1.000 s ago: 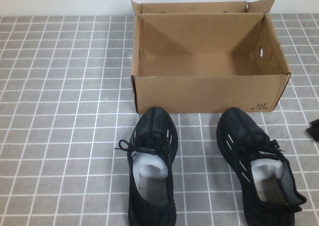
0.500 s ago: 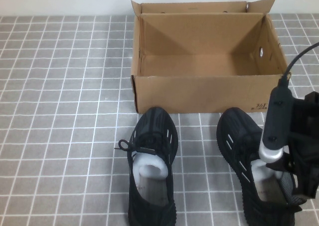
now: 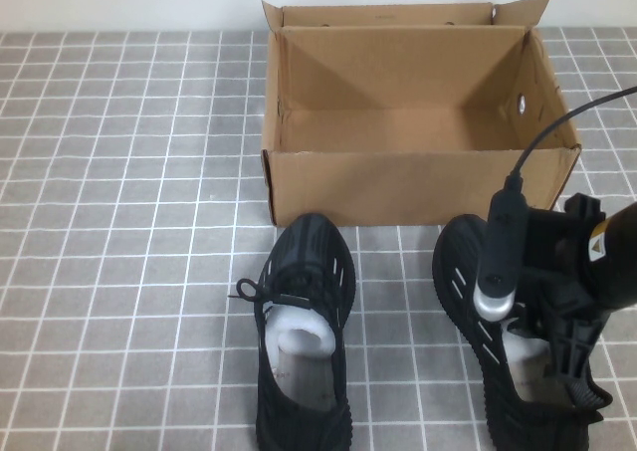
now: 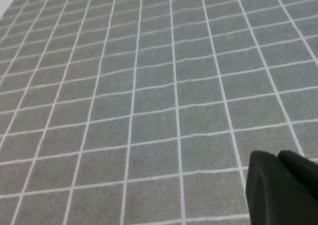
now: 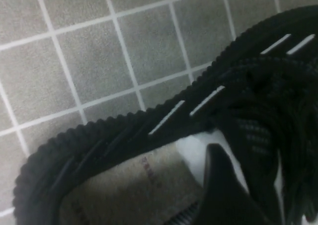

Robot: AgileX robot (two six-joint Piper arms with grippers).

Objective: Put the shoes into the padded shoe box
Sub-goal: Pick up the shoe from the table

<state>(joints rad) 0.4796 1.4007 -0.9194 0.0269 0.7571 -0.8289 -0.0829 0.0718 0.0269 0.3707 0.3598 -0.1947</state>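
Right shoe (image 3: 513,341) directly under right hand (image 3: 569,371), grip unclear | left hand (image 4: 280,187) over tiles

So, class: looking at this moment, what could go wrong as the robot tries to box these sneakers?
1. The right gripper is over the right sneaker, one finger at its opening by the white paper stuffing; it might pinch paper or lining and slip.
2. The laces lie close and could snag.
3. The cardboard shoe box stands just ahead of the toe; a low lift might hit its front wall.
The left gripper hangs over bare tiles, away from the left sneaker.
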